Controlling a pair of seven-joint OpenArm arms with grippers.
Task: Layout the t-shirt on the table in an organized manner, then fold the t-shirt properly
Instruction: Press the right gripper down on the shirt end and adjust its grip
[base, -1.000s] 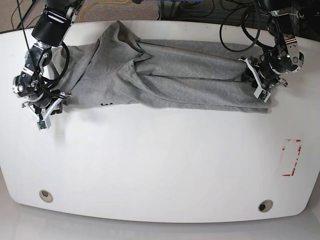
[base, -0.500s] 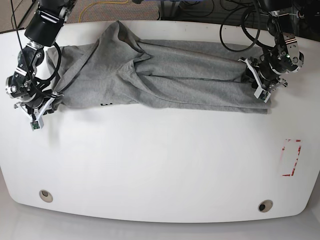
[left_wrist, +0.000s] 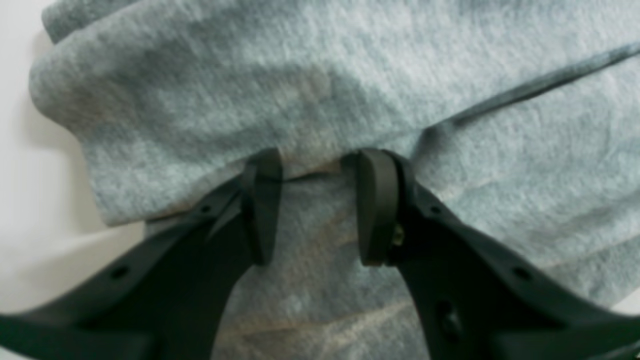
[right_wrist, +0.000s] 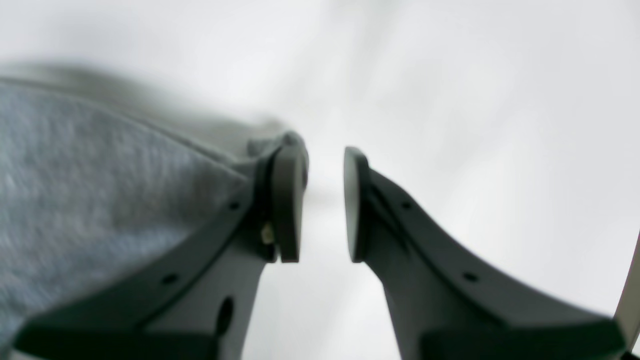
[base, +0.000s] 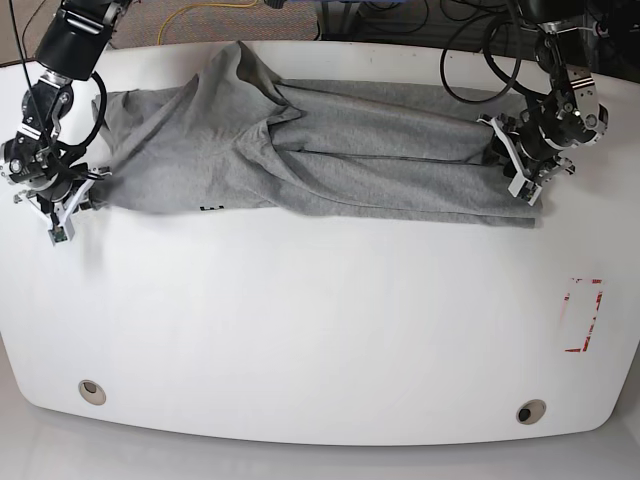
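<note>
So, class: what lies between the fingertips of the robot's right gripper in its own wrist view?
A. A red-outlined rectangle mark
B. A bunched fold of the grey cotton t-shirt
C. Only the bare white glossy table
C: in the right wrist view the right gripper stands slightly parted over the bare white glossy table, with the grey cotton t-shirt beside one finger only.

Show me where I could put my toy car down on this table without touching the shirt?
The wide white table is bare from the t-shirt forward to the two round holes, left of the red mark. The back strip is crowded: shirt and both grippers.
</note>
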